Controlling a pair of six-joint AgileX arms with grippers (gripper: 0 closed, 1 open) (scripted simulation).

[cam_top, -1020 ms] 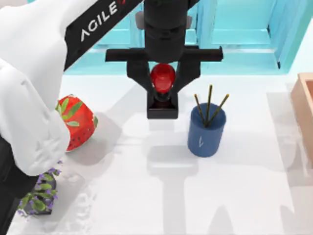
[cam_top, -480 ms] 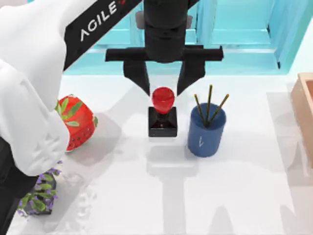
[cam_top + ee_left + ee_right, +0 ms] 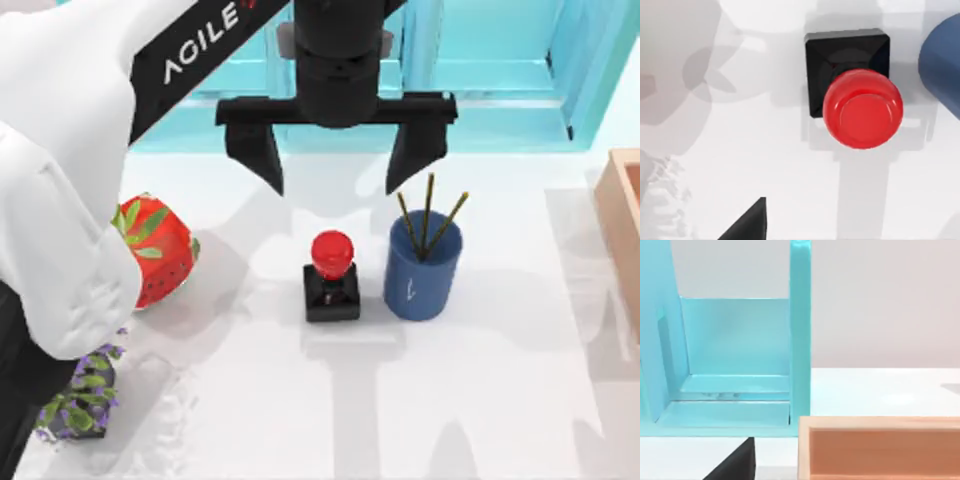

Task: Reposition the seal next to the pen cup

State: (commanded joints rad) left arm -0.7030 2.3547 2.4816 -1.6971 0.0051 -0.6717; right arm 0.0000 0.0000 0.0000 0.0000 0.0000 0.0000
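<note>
— Where is the seal?

— It stands upright on the white surface, red knob on top of its black square base. It sits just beside the pen cup, on that cup's left in the top view, with a narrow gap between them. Nothing grips it.

— And the left pincer?

— It hangs above the surface, behind the seal toward the far edge in the top view. Its two black fingers are spread wide apart, wider than the seal's base, and hold nothing. The left wrist view looks down on the seal, the knob round and glossy, with the blue wall of the pen cup close by and one dark fingertip at the picture's edge.

— What does the pen cup look like?

— Dark blue, cylindrical, a small white mark on its side, three thin dark pencils fanning out of its mouth.

— Anything else on the surface?

— A red strawberry-shaped object at the left, well apart from the seal, and a small purple-flowered plant nearer the front left corner. A pale orange tray lies at the right edge, and a turquoise rack stands along the back.

— The right pincer?

— I cannot tell its state. The right wrist view shows the turquoise rack, the orange tray and one dark finger tip.
</note>
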